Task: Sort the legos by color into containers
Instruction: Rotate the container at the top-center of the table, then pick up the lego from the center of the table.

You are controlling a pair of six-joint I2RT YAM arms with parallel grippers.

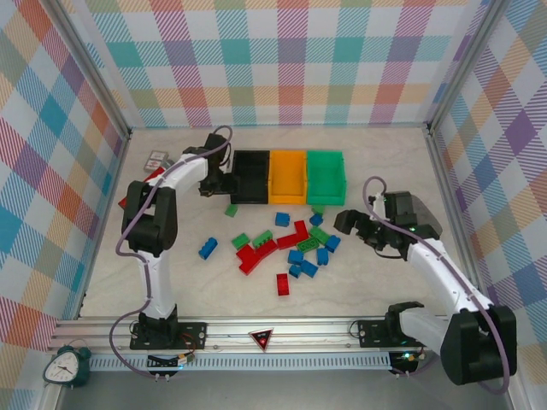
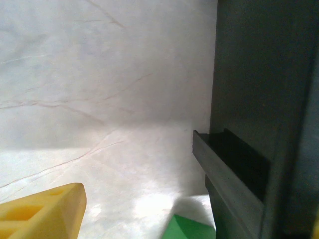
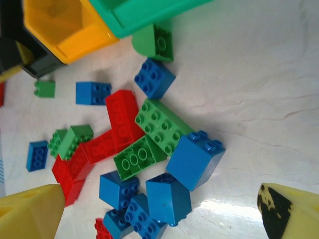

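Three little open-top plastic bins sit upright in a row at the far side, packed side by side: black bin [image 1: 250, 198] on the left, orange bin [image 1: 287, 196] in the middle, green bin [image 1: 326, 195] on the right. The legos [image 1: 296, 255] lie loose on the table just near of them, red, green and blue studded bricks mostly jumbled together, several tipped on their sides. Strays: a green brick [image 1: 232, 209] right by the black bin, a blue brick [image 1: 208, 248] off to the left, and a small red brick [image 1: 282, 284] nearest of all.
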